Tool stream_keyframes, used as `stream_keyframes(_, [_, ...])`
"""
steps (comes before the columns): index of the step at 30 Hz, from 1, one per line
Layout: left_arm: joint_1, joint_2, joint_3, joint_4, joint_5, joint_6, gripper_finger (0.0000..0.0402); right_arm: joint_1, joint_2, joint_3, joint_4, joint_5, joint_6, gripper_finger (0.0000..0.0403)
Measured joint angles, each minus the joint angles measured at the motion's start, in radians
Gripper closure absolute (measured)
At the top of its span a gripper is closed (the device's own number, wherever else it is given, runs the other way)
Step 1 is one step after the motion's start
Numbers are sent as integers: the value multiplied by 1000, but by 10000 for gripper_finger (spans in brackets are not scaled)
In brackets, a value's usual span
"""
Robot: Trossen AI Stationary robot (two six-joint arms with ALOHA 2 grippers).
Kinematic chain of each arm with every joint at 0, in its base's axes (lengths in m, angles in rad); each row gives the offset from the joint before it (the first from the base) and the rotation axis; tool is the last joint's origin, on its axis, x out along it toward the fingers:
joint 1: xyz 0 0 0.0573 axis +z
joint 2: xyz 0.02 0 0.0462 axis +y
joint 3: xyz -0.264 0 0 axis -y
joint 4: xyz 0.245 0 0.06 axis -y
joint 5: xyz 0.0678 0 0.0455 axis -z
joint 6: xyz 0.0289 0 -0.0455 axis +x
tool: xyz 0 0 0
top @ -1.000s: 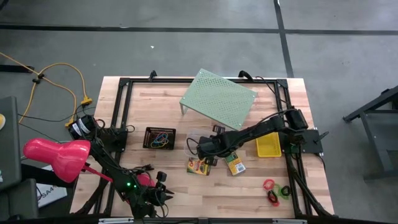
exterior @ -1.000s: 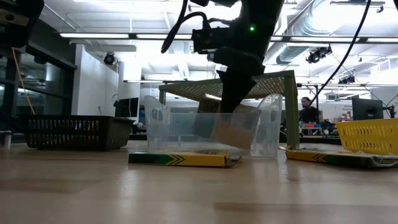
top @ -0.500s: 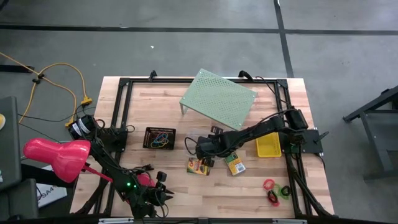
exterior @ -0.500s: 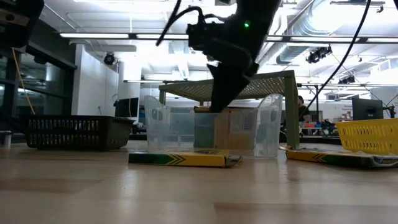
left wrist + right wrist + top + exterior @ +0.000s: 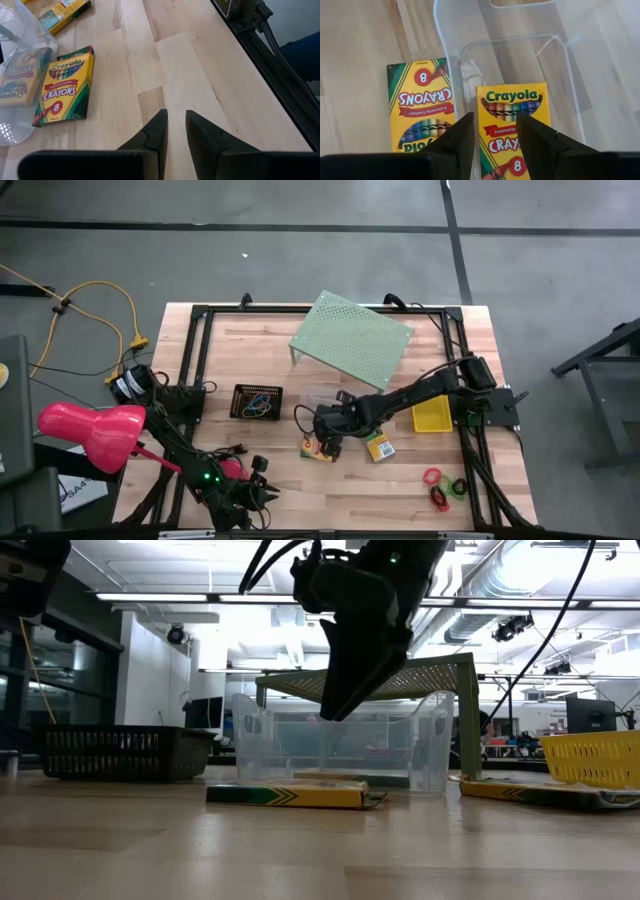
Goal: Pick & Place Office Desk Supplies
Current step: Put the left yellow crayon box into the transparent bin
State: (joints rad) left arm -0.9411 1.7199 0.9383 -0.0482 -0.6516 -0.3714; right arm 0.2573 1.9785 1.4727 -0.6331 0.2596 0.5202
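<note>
Crayon box [image 5: 512, 127] lies flat inside the tub [image 5: 451, 30], mid-frame; my right end effector [image 5: 494, 131] hovers above it, fingers apart and empty.

2 dark jointed arms [image 5: 420, 395], black cables, green indicator lights.

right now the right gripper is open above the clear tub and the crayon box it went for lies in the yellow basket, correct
Not quite. The right gripper is open above the clear tub, but the crayon box lies in that clear tub, not in the yellow basket. The right wrist view shows the box flat on the tub's floor.
</note>
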Motion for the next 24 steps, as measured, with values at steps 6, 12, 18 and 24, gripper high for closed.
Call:
stream_keyframes(6, [0, 0, 0, 0, 0, -2, 338, -3, -15, 0, 17, 2, -27, 270])
stream_keyframes(12, [0, 0, 0, -4, 0, -3, 338, -1, -68, 0, 103, -5, -17, 270])
stream_keyframes(18, [0, 9, -1, -14, 5, -10, 338, 40, -105, 1, 236, -44, 26, 270])
stream_keyframes(24, [10, 13, -1, -26, 24, -36, 338, 113, -102, 1, 357, -55, 27, 270])
